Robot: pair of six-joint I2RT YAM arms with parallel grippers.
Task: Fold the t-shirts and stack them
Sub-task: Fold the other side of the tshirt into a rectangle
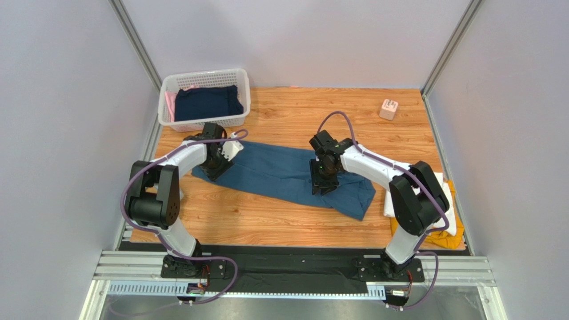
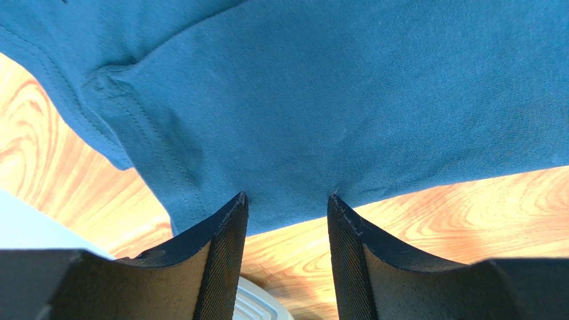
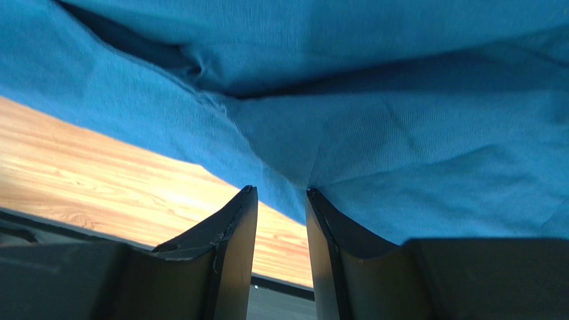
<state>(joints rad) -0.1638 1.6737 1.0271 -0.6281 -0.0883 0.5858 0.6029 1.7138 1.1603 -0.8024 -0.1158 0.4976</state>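
A large teal-blue t-shirt (image 1: 280,175) lies spread lengthwise across the middle of the wooden table. My left gripper (image 1: 215,167) is at its left end. In the left wrist view the gripper (image 2: 287,203) is open, with the shirt's (image 2: 334,100) hem just at the fingertips and bare wood between the fingers. My right gripper (image 1: 323,183) is over the shirt's right half. In the right wrist view it (image 3: 279,195) is narrowly open at the edge of the bunched shirt (image 3: 401,133), gripping nothing. A folded white t-shirt (image 1: 391,203) and a mustard-yellow one (image 1: 441,237) lie at the right edge, partly under the right arm.
A white lattice basket (image 1: 204,79) at the back left holds a dark navy garment (image 1: 208,103) and a pink one (image 1: 171,105). A small pale cube (image 1: 389,109) sits at the back right. Grey walls enclose the table on three sides.
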